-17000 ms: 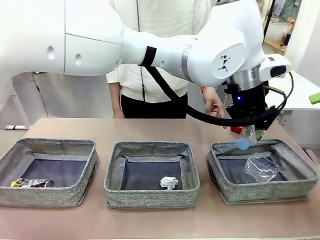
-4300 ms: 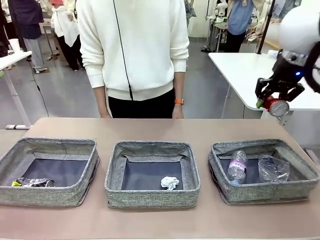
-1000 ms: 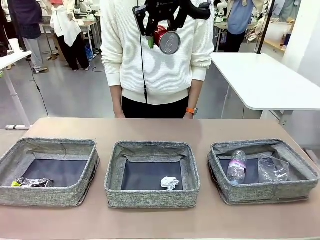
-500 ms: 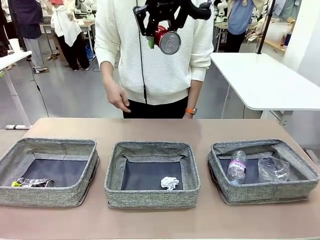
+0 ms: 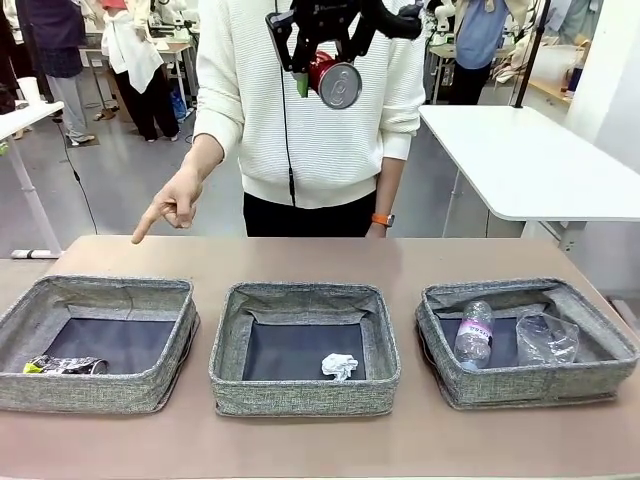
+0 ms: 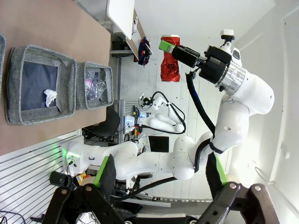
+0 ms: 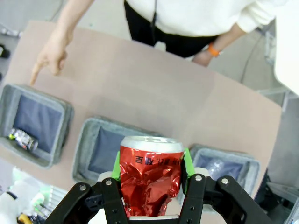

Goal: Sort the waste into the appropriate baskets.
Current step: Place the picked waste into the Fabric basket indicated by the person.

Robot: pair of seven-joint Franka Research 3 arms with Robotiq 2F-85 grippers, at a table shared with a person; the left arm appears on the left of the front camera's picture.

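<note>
High above the baskets [image 5: 303,350], the right end effector [image 7: 150,173] clamps a crushed red can [image 7: 149,175].

Three baskets sit in a row along the table's near edge [image 5: 420,255]: the left basket [image 5: 95,343] holds a can [image 5: 62,366], the middle basket [image 5: 303,345] a paper ball [image 5: 339,366], the right basket [image 5: 525,340] a bottle [image 5: 473,335] left of a cup [image 5: 546,338].

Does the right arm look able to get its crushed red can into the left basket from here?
Probably yes: the right tool holds the crushed red can high, and the left basket lies open-topped; only the pointing hand hovers behind it.
</note>
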